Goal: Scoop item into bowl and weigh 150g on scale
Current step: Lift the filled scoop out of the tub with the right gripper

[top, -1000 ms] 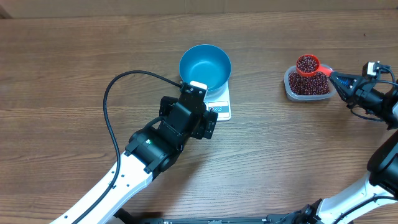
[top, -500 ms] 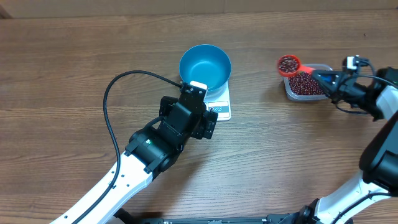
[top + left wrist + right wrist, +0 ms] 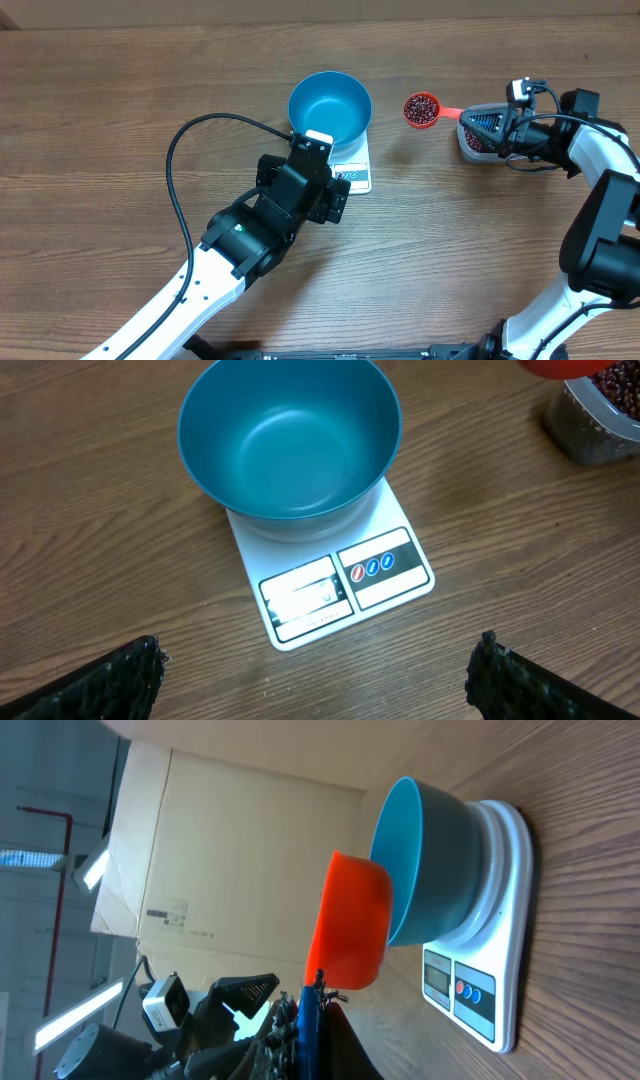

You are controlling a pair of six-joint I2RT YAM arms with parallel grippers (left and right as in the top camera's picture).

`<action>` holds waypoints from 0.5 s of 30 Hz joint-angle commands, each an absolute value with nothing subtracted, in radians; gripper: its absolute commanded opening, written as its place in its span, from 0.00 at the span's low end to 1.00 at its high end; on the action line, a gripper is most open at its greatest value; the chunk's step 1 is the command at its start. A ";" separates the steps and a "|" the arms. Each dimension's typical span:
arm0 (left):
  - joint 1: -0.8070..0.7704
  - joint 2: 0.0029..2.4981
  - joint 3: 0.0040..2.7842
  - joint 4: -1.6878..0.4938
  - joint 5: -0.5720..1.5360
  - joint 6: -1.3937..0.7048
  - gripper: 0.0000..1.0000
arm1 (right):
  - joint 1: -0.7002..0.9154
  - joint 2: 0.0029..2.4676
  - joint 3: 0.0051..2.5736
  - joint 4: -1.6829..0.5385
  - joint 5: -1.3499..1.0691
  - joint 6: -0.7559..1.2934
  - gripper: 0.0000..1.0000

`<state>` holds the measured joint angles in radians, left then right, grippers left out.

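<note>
Beans (image 3: 421, 106) heaped in the orange scoop (image 3: 352, 932), carried off the clear tub (image 3: 590, 435) within the last second and now out over bare counter (image 3: 100, 100), between tub and blue bowl (image 3: 330, 108). Right claw (image 3: 472, 120) clamped tight on the scoop handle. Bowl empty, seated on the white scale (image 3: 356, 176). Left claw (image 3: 316, 660) spread wide just before the scale, gripping nothing. Likely the first load on its way; pouring and weighing yet to come

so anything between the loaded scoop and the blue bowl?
Nothing. The overhead view shows only bare wooden table between the orange-red scoop and the blue bowl.
</note>
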<state>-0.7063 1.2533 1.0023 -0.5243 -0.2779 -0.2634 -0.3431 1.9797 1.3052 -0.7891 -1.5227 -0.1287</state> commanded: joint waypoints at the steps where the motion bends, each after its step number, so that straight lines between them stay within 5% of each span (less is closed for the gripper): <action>1: -0.707 1.262 0.995 -0.523 -0.295 -0.277 1.00 | -0.324 1.988 1.354 -0.786 -1.564 -0.118 0.04; 15: -0.707 1.262 0.995 -0.524 -0.295 -0.277 1.00 | -0.199 1.988 1.376 -0.475 -1.451 0.263 0.04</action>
<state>-0.7063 1.2533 1.0027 -0.5251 -0.2779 -0.2634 -0.2306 1.9800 1.3487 -0.5079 -1.4673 0.1379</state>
